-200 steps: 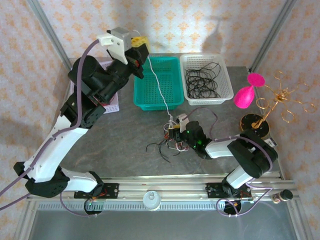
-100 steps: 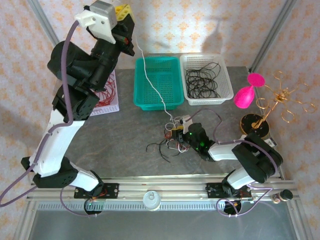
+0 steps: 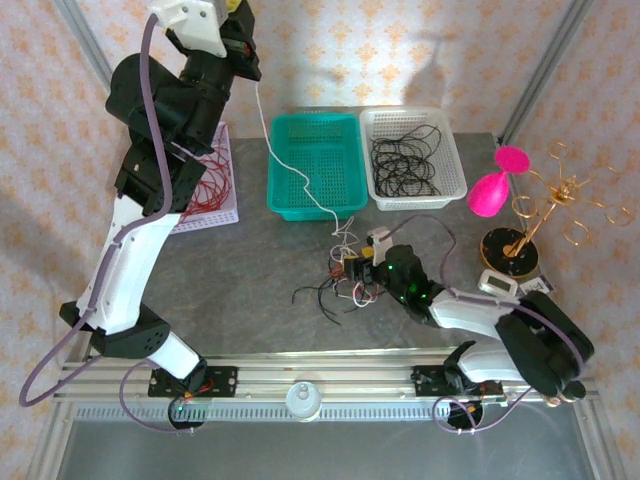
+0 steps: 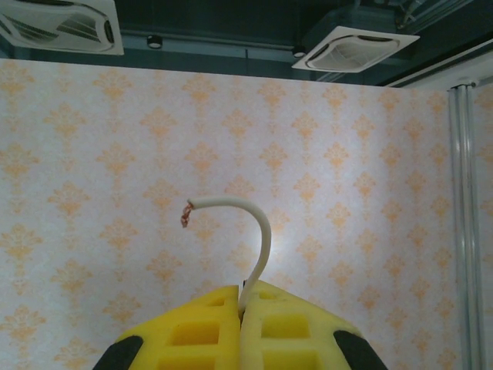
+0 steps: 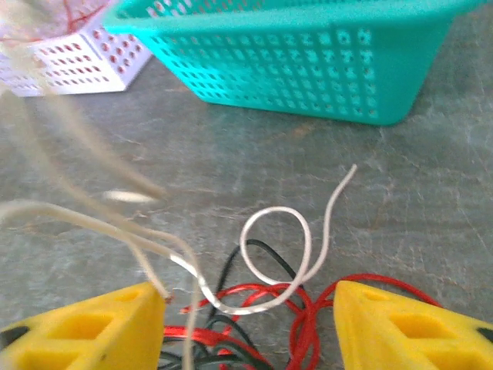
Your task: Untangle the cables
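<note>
The cables (image 3: 345,278) lie in a small knot of red, black and white near the middle of the desk (image 3: 230,280), just in front of the teal basket (image 3: 312,160). One white cable (image 3: 272,152) runs out of the knot in a long line to the left arm, raised high over the desk's far left. There the left gripper (image 4: 243,312) has its yellow fingers (image 4: 192,331) pressed together on the cable's end, and a bare copper tip curls above them. The right gripper (image 5: 248,297) sits low at the knot with its fingers apart; loops of all three colours lie between them, none clamped.

The step in hand looks like drawing the white cable out of the bunch. One loop of it seems to thread through the red and black strands. The next move probably calls for the right fingers to pin the rest down while the left arm pulls. The freed strand would then go to a basket: the white basket (image 3: 412,160) holds black cables, and the pale tray (image 3: 222,205) holds red ones.
</note>
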Controlling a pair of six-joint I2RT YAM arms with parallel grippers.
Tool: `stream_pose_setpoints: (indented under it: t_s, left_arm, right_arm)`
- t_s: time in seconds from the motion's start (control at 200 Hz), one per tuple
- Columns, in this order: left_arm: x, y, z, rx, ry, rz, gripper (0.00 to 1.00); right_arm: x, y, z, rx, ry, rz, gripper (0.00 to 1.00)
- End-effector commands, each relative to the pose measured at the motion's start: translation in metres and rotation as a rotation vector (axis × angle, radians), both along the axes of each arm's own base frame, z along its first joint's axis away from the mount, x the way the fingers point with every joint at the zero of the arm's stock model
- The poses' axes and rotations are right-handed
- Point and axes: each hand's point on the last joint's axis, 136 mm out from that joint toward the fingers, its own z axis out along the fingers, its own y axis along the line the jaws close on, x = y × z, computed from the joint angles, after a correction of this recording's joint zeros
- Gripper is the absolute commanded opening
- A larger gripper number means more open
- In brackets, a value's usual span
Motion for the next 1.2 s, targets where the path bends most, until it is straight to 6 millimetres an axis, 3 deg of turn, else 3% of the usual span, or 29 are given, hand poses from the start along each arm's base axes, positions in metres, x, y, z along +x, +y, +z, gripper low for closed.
stream_pose_setpoints:
  t_s: [0.0, 0.21, 0.34, 0.43, 0.501, 0.641, 0.751, 0.906, 1.196]
  left_arm:
    - [-0.013, -0.016, 0.005, -0.018, -0.041, -0.135, 0.0]
    - [-0.031, -0.047, -0.024, -0.012, -0.002, -0.373, 0.0]
    - [-0.046, -0.055, -0.033, -0.025, 0.003, -0.474, 0.0]
    - [-0.055, -0.057, -0.033, -0.04, -0.005, -0.514, 0.0]
    - [-0.06, -0.057, -0.03, -0.05, -0.012, -0.535, 0.0]
    - [-0.064, -0.054, -0.02, -0.054, -0.023, -0.531, 0.0]
    - [-0.071, -0.048, -0.005, -0.065, -0.057, -0.528, 0.0]
    - [-0.077, -0.041, 0.009, -0.077, -0.101, -0.509, 0.0]
    - [-0.035, -0.035, 0.002, -0.078, -0.062, -0.331, 0.0]
  right_arm:
    - [-0.01, 0.017, 0.035, 0.029, -0.038, 0.124, 0.64]
    - [-0.017, 0.026, 0.117, 0.081, -0.198, 0.212, 0.71]
    - [-0.001, 0.032, 0.16, 0.12, -0.302, 0.186, 0.74]
    - [0.011, 0.052, 0.181, 0.163, -0.331, 0.227, 0.73]
    - [0.017, 0.076, 0.173, 0.179, -0.302, 0.308, 0.71]
    - [0.025, 0.112, 0.136, 0.153, -0.239, 0.378, 0.66]
    - [0.046, 0.115, 0.113, 0.162, -0.218, 0.301, 0.62]
    - [0.06, 0.124, 0.098, 0.17, -0.165, 0.272, 0.5]
    - [0.047, 0.098, 0.093, 0.126, -0.1, 0.195, 0.44]
